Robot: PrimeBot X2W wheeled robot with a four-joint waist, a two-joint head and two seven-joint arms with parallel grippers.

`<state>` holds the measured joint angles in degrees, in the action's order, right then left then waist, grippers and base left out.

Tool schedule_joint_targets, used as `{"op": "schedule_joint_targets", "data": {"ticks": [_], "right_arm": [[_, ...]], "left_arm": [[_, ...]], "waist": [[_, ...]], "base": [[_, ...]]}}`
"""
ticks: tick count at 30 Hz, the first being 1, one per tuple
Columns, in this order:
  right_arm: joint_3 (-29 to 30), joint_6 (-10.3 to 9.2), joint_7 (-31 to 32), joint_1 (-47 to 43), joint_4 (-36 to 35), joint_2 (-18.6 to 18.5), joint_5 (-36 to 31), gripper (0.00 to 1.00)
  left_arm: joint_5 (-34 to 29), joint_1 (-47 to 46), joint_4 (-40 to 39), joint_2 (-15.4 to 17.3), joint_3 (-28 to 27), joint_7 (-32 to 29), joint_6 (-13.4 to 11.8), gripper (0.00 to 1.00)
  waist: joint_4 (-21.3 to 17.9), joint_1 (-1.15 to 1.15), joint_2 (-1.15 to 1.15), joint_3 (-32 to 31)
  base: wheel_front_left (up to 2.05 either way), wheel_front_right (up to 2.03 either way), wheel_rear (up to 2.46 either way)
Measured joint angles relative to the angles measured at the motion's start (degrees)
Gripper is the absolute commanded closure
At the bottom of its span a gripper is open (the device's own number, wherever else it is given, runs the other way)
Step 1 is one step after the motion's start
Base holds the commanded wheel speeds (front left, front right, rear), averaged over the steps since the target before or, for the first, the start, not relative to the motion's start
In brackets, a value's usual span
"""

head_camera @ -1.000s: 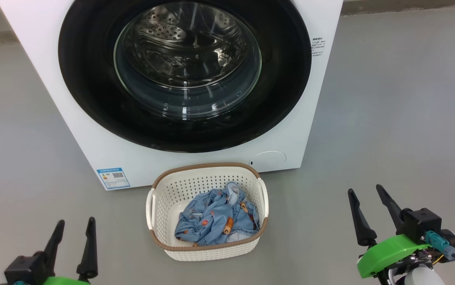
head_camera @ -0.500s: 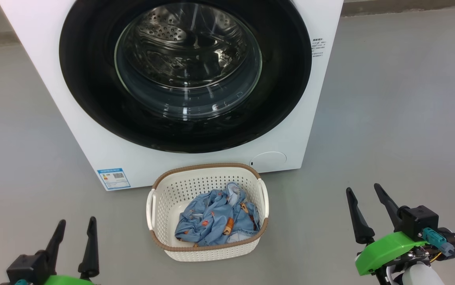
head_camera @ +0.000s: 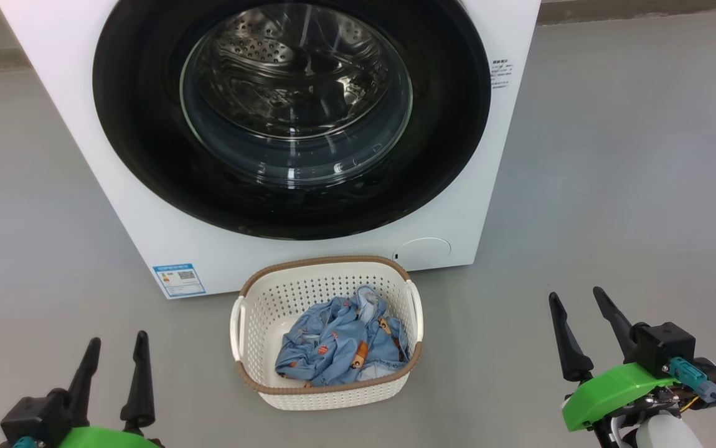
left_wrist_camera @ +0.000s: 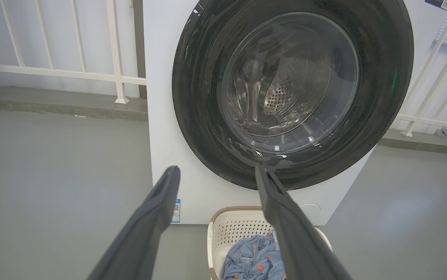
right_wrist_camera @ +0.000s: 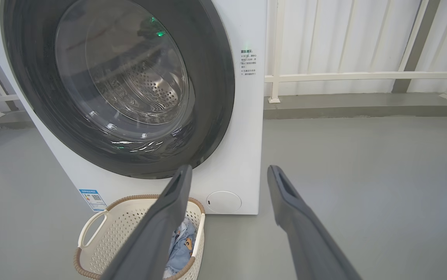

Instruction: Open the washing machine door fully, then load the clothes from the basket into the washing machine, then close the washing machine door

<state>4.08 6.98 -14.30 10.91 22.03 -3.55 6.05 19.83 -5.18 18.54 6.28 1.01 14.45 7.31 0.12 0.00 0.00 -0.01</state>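
The white washing machine (head_camera: pixel 146 224) stands ahead, its round black-rimmed door (head_camera: pixel 445 124) shut flat against the front; the steel drum shows through the glass. On the floor just before it sits the cream basket (head_camera: pixel 258 298) holding crumpled light blue clothes (head_camera: pixel 333 348). My left gripper (head_camera: pixel 115 345) hovers open at the lower left, well left of the basket. At the lower right my right gripper (head_camera: pixel 577 300) is open too, apart from the basket. Door (left_wrist_camera: pixel 200 97), basket (left_wrist_camera: pixel 231 229) and clothes (left_wrist_camera: pixel 250 260) lie beyond the left gripper (left_wrist_camera: pixel 216 171). The door (right_wrist_camera: pixel 215 77) and basket (right_wrist_camera: pixel 110 229) lie beyond the right gripper (right_wrist_camera: pixel 229 171).
Grey floor (head_camera: pixel 613 186) spreads on both sides of the machine. A white railing (right_wrist_camera: pixel 363 76) on a low kerb runs behind it, with the railing (left_wrist_camera: pixel 52 72) also to its left. A blue sticker (head_camera: pixel 177 280) and a round flap (head_camera: pixel 421 252) mark the machine's lower front.
Both grippers have only drifted slightly in place, staying open. The door, basket and clothes have not moved.
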Motion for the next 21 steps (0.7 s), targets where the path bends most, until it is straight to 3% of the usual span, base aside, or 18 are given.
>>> {"op": "schedule_joint_targets", "data": {"ticks": [21], "right_arm": [[0.3,0.0,0.0,0.0,-0.5,0.2,0.0,0.0]], "left_arm": [[-0.7,0.0,1.1,0.3,-0.1,0.0,0.0,0.0]], "waist": [[0.1,0.0,0.0,0.3]], "base": [[0.0,0.0,0.0]]}}
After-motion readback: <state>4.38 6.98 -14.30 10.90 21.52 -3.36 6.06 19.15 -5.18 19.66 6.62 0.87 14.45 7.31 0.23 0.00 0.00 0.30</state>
